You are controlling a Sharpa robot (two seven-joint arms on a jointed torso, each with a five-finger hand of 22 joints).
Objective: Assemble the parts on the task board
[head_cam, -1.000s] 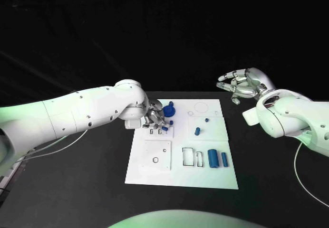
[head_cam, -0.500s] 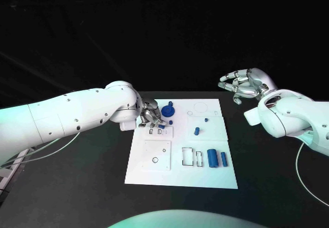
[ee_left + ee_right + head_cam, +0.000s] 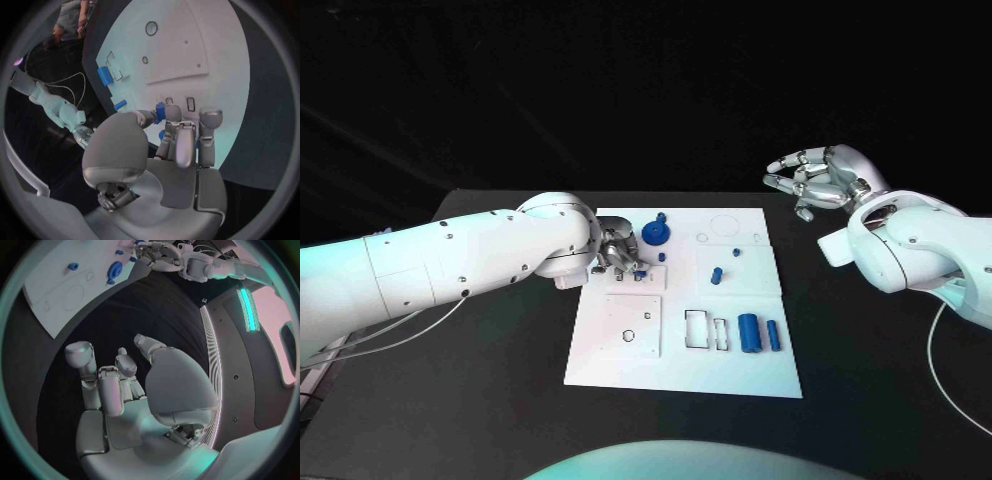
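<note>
Task board [image 3: 733, 375] lay at centre of black counter [image 3: 488, 400]. Assembly judged early: blue gear [image 3: 656, 235] and small blue peg [image 3: 715, 274] sat on far half; two blue cylinders [image 3: 759, 333] lay loose near right edge; several recesses unfilled. Left hand [image 3: 620, 252] over board's far-left area, fingers [image 3: 185, 137] curled together, pinching small blue part [image 3: 160, 111]. Right hand [image 3: 819, 180] raised clear beyond board's right corner, fingers [image 3: 103, 375] half-curled, apart, holding nothing.
</note>
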